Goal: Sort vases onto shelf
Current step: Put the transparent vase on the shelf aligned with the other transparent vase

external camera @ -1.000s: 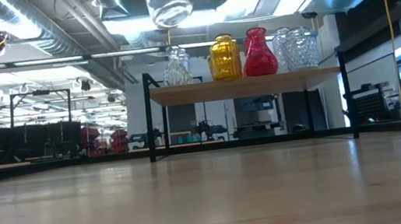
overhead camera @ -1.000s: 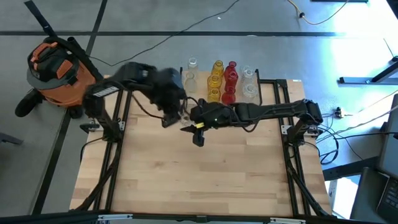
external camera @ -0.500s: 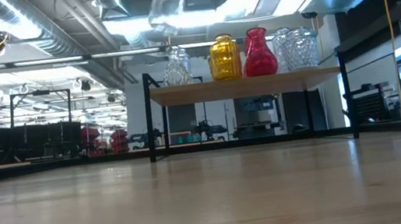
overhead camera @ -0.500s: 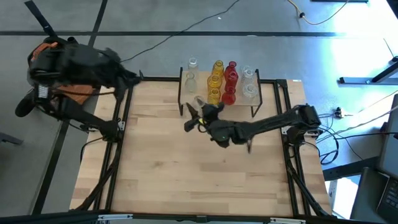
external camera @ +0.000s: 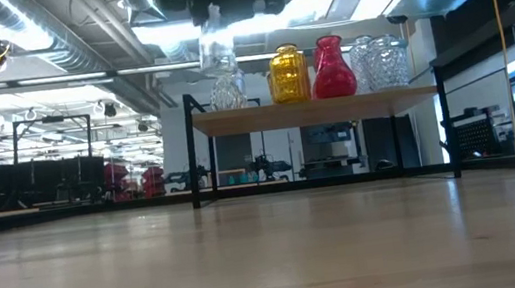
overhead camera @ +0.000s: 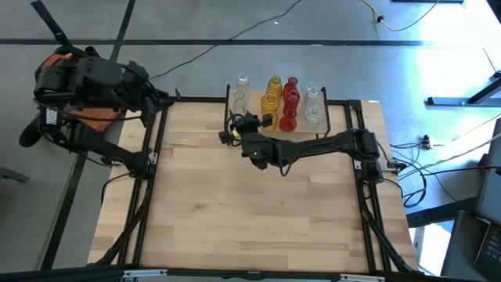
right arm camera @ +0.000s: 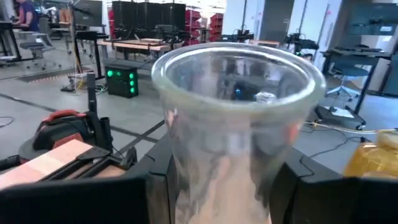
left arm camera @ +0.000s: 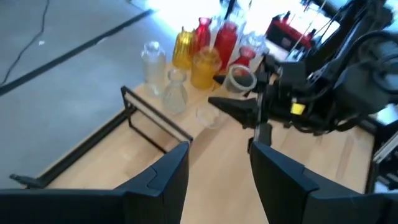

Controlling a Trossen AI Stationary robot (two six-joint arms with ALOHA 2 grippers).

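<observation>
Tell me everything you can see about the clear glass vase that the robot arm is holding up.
The clear vase is see-through glass with a wide round rim and smooth walls. The right gripper holds it between its two dark fingers, which press on opposite sides below the rim. It hangs in the air by the shelf's left end, above the table, near the other vases there. Its base is hidden.

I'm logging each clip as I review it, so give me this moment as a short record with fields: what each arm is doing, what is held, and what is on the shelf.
right gripper: shut on a clear vase, raised near the shelf's left end
left gripper: open, empty, pulled back off the table's left rear corner
shelf: holds yellow vases, red vases and clear ones
table: bare wood in front of the shelf
held vase placed: not yet
</observation>
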